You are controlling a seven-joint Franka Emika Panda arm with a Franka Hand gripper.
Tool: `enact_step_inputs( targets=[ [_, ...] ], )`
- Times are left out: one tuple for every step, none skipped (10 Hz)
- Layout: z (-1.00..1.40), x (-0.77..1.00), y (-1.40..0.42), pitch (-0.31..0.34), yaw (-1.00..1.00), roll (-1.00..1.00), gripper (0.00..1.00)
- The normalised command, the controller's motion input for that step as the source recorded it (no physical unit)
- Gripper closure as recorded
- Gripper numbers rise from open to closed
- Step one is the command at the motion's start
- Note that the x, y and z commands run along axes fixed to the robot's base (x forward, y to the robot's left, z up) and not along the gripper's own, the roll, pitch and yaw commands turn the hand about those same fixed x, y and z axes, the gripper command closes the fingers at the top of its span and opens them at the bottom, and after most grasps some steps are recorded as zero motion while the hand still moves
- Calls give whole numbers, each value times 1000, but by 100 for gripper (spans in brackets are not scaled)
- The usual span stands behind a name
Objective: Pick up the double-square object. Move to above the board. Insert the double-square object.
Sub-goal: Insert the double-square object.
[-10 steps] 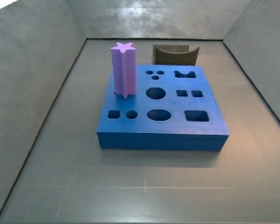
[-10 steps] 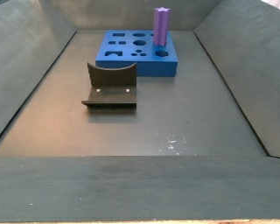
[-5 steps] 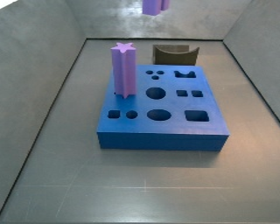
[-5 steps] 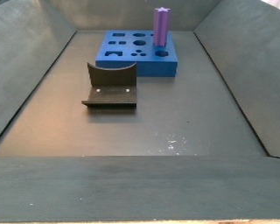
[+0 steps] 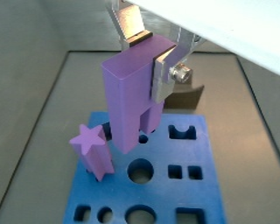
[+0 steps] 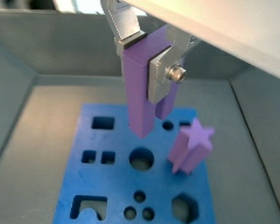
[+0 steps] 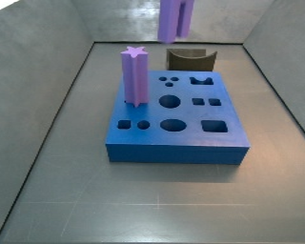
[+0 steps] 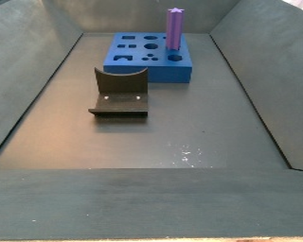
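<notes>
In both wrist views my gripper (image 5: 149, 54) (image 6: 147, 57) is shut on the upper end of the double-square object (image 5: 130, 101) (image 6: 146, 87), a tall light-purple peg that hangs upright above the board (image 5: 113, 188) (image 6: 113, 179), clear of it. In a side view only the peg's lower part (image 7: 175, 19) shows, high over the board's (image 7: 174, 151) far edge; the gripper is above that frame. A purple star-topped peg (image 7: 134, 74) (image 5: 94, 150) (image 6: 192, 144) stands in the board. In a side view the board (image 8: 167, 74) and star peg (image 8: 174, 28) show, without gripper or held peg.
The dark fixture (image 7: 189, 59) (image 8: 120, 92) (image 5: 185, 96) stands on the floor just beyond the board. Grey walls enclose the floor on all sides. The board's top carries several round, square and other cut-outs.
The held peg has come down into a side view from the top edge: absent a second ago, its tip showing half a second ago, more of it now.
</notes>
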Motion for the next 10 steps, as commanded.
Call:
enact_step_inputs(
  targets=[
    [-574,69,74,37,-897,171,100],
    [-369,69,0,0,-1000,0,100],
    [-240,114,0,0,-977,-111,100],
    [-191,151,0,0,-949,-171,100],
    [-194,166,0,0,-934,-160,100],
    [-289,160,0,0,-940,-103,100],
    [-357,177,0,0,-940,-63,100],
    [-414,214,0,0,-917,-26,100],
    [-514,334,0,0,-820,0,100],
    [-609,491,0,0,-677,9,100]
  ],
)
